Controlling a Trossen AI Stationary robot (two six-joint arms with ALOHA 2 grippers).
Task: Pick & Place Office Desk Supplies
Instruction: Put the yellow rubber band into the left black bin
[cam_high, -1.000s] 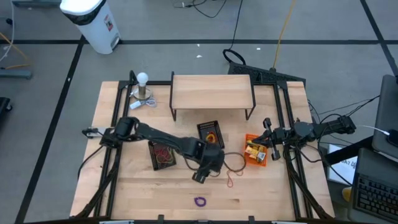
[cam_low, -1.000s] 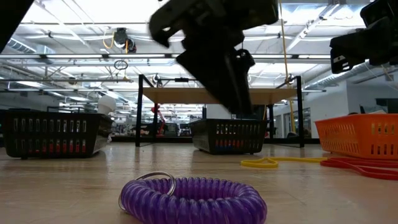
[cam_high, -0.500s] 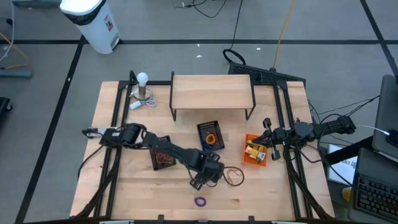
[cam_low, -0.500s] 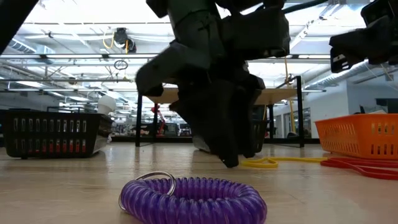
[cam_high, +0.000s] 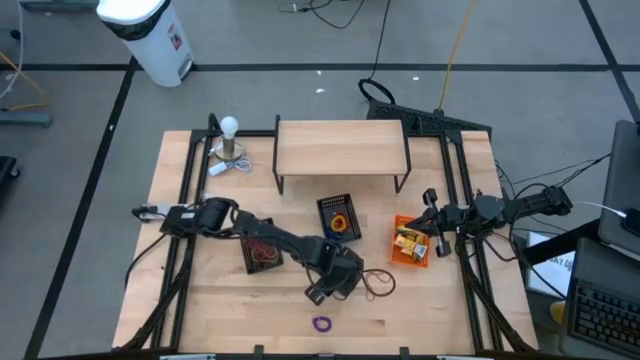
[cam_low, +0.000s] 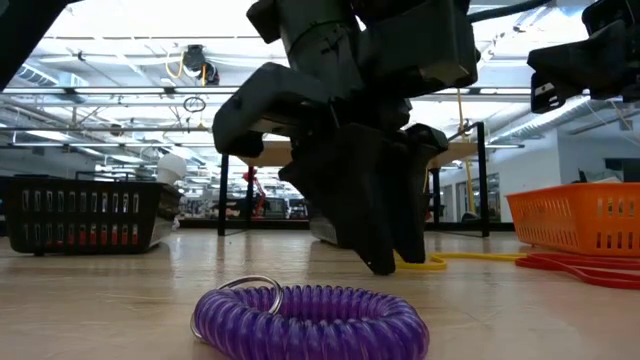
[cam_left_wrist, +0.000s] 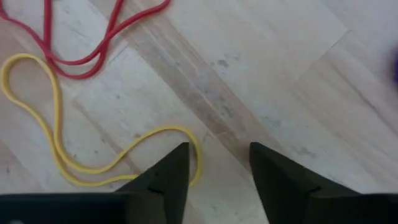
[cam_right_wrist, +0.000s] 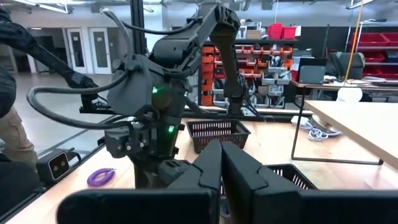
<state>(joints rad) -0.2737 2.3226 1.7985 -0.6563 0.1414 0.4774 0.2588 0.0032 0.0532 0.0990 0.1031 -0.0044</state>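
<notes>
Lowered since before — left tool (cam_left_wrist: 214, 163) straddles yellow loop's (cam_left_wrist: 59, 134) end.

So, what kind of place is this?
Probably a robotics lab or workshop: a wooden table with two arms fixed to it, ceiling pipes in an open hall, and shelves of red bins behind.
</notes>
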